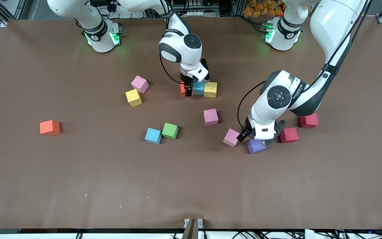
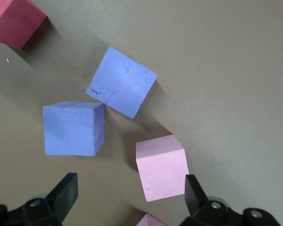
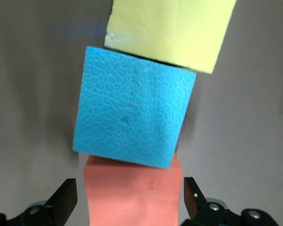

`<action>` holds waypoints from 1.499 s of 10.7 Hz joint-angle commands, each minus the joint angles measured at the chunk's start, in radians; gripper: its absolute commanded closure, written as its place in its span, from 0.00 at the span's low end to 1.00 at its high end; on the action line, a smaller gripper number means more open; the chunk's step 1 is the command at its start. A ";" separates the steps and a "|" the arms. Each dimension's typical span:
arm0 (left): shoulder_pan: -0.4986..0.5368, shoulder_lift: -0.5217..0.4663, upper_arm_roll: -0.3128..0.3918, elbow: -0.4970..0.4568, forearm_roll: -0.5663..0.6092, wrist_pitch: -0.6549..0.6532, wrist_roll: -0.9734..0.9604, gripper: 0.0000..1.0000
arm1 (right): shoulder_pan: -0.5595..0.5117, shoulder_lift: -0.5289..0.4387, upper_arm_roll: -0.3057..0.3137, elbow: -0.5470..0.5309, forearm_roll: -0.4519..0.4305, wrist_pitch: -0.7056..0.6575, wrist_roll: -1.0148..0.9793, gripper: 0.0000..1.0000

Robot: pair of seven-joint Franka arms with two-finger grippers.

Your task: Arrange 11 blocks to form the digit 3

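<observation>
An orange block (image 1: 182, 89), a blue block (image 1: 198, 88) and a yellow block (image 1: 210, 89) touch in a row near the table's middle. My right gripper (image 1: 188, 90) is down over the orange block (image 3: 132, 195). Its fingers (image 3: 66, 197) are open on either side with small gaps. My left gripper (image 1: 254, 139) is open and empty over a purple block (image 1: 256, 146) and a pink block (image 1: 231, 137). In the left wrist view, two purple blocks (image 2: 122, 88) (image 2: 73, 129) and the pink block (image 2: 161, 167) lie ahead of the open fingers (image 2: 66, 190).
Loose blocks lie around: pink (image 1: 140, 84), yellow (image 1: 133, 97), orange (image 1: 49, 127), blue (image 1: 153, 136), green (image 1: 170, 130), pink (image 1: 211, 117), and two red (image 1: 288, 135) (image 1: 308, 120) toward the left arm's end.
</observation>
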 commanded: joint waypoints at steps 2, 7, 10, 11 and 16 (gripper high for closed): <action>-0.050 0.024 -0.003 0.037 0.043 -0.020 0.038 0.00 | -0.026 -0.091 0.005 0.047 0.013 -0.158 -0.006 0.00; -0.143 0.117 -0.003 0.083 0.182 -0.017 0.156 0.00 | -0.151 -0.192 -0.004 0.073 0.046 -0.331 -0.063 0.00; -0.217 0.174 -0.003 0.122 0.193 -0.010 0.192 0.00 | -0.294 -0.208 -0.010 0.103 0.045 -0.364 -0.311 0.00; -0.234 0.179 -0.003 0.127 0.186 -0.010 0.187 0.00 | -0.315 -0.197 -0.030 0.132 0.045 -0.366 -0.437 0.00; -0.261 0.203 -0.003 0.118 0.183 -0.019 0.187 0.00 | -0.357 -0.119 -0.155 0.284 0.046 -0.352 -0.527 0.00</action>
